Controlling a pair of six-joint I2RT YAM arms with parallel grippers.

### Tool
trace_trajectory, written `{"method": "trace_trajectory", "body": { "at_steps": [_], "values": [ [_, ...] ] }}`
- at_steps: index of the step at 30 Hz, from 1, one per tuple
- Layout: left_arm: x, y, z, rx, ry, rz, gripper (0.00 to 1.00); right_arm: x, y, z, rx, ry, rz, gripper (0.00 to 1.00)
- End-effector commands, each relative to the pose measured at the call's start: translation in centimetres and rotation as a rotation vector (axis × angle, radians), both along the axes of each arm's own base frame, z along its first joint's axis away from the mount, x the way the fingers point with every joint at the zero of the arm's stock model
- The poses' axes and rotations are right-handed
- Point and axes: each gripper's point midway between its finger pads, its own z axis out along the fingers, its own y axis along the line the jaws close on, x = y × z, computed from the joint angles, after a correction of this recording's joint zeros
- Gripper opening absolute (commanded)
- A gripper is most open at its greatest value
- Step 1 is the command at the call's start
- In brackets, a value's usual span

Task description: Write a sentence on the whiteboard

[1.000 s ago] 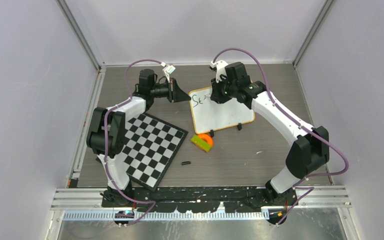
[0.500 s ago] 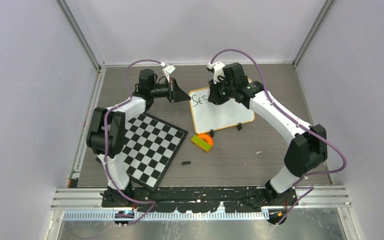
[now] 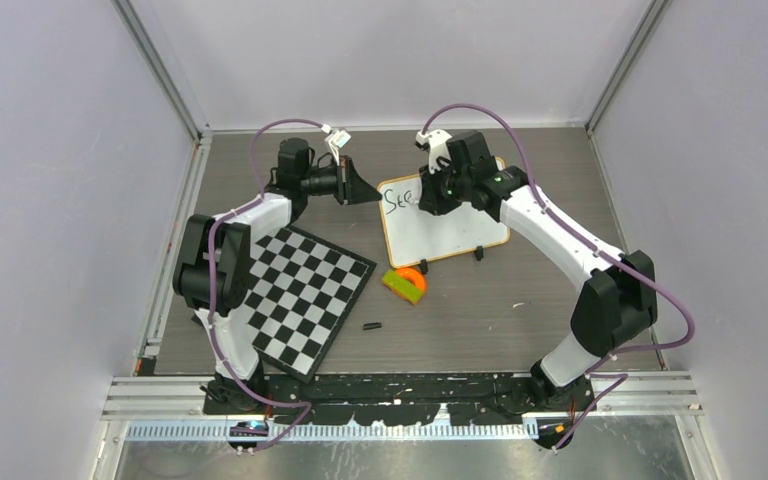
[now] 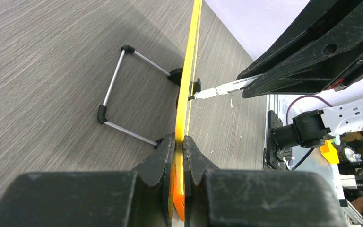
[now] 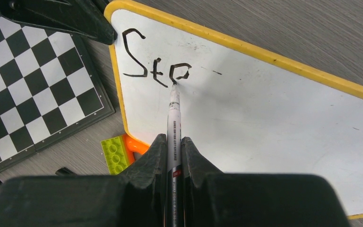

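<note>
The sentence [image 5: 153, 66] is only begun: the dark letters "S", "t" and a third round letter, which I read as "e" or an unfinished "p", stand near the left corner of the whiteboard [image 5: 274, 113]. The print on the barrel of the marker [image 5: 174, 118] is too small to read.

The whiteboard stands tilted at the far middle of the table [image 3: 500, 310], on two black feet, with one wire stand [image 4: 118, 94] behind it. The right gripper [image 5: 173, 139] is pressed together on the one marker, and the marker's tip touches the last letter; the left gripper [image 4: 179, 142] pinches the yellowish left edge of the whiteboard.

One chequered board [image 3: 305, 295], black and white, lies flat just left of the whiteboard. Near the whiteboard's lower corner lie one green studded brick [image 5: 116, 153] and one orange piece [image 5: 137, 144], touching each other; one small black thing [image 3: 371, 326] lies apart from them, nearer to the bases of the arms.
</note>
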Motion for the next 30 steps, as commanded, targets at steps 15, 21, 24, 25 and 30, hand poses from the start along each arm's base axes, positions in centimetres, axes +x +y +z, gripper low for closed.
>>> {"method": "trace_trajectory", "body": {
  "at_steps": [15,21,24,25,30],
  "values": [
    [-0.5,-0.4,1.8,-0.022,-0.055,-0.037,0.0,0.4,-1.5,4.2,0.01,-0.105,-0.026,0.0],
    [-0.5,-0.4,1.8,-0.022,-0.056,-0.037,0.0,1.1,-1.1,4.1,0.014,-0.107,-0.027,0.0],
    [-0.6,-0.4,1.7,-0.021,-0.054,-0.04,0.0,1.4,-0.8,3.7,0.018,-0.097,-0.024,0.0],
    [-0.6,-0.4,1.7,-0.021,-0.056,-0.039,0.0,1.5,-0.7,3.6,0.018,-0.096,-0.022,0.0],
    [-0.6,-0.4,1.5,-0.018,-0.055,-0.039,0.0,2.0,-0.8,3.2,0.004,-0.098,-0.03,0.0]
  ]
}}
